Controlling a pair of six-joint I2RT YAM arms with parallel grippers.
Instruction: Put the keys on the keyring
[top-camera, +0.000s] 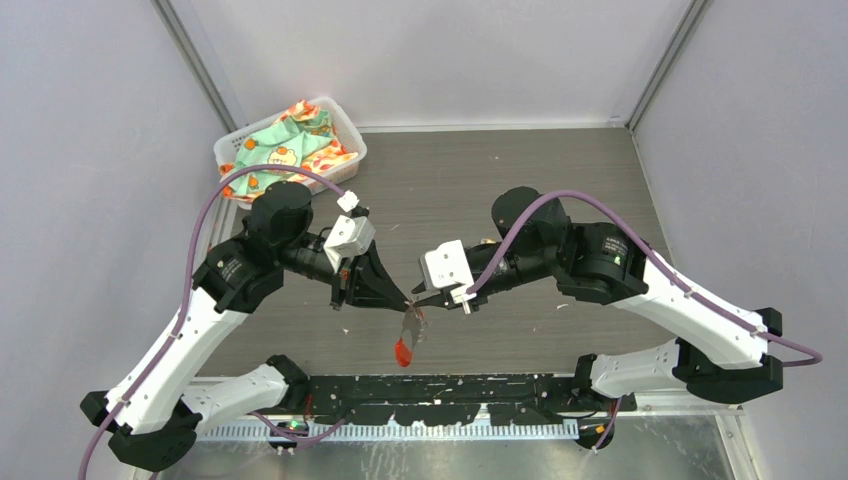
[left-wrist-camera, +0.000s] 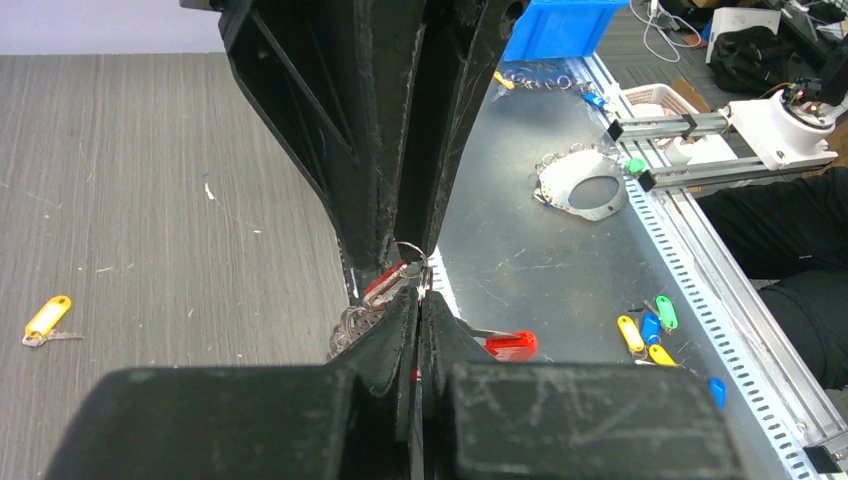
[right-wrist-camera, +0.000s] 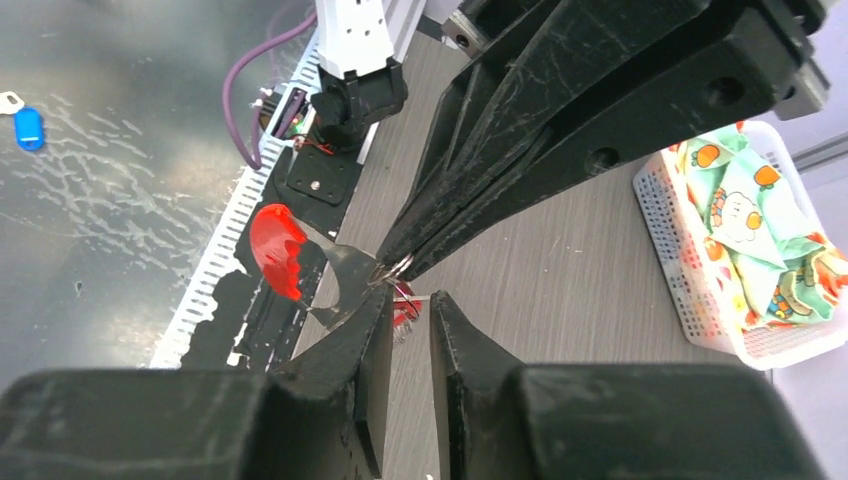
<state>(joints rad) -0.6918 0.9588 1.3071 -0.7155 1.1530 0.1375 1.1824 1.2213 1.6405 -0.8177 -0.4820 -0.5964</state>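
My left gripper (top-camera: 406, 300) and right gripper (top-camera: 420, 298) meet tip to tip high above the table. The left gripper (left-wrist-camera: 420, 293) is shut on the keyring, whose silvery part (top-camera: 412, 322) and red crescent (top-camera: 403, 350) hang below the tips. The crescent (right-wrist-camera: 275, 250) shows at the left of the right wrist view. The right gripper (right-wrist-camera: 410, 295) has its jaws narrowly apart, closing on the small wire ring of the red key (right-wrist-camera: 405, 302) right at the left gripper's tips (right-wrist-camera: 395, 268). The yellow key (left-wrist-camera: 47, 318) lies alone on the table.
A white basket (top-camera: 232, 150) of patterned cloth stands at the back left. Beyond the near edge is a metal shelf (left-wrist-camera: 520, 250) with several coloured key tags (left-wrist-camera: 650, 335), a metal ring plate (left-wrist-camera: 585, 190) and a blue bin (left-wrist-camera: 560, 25).
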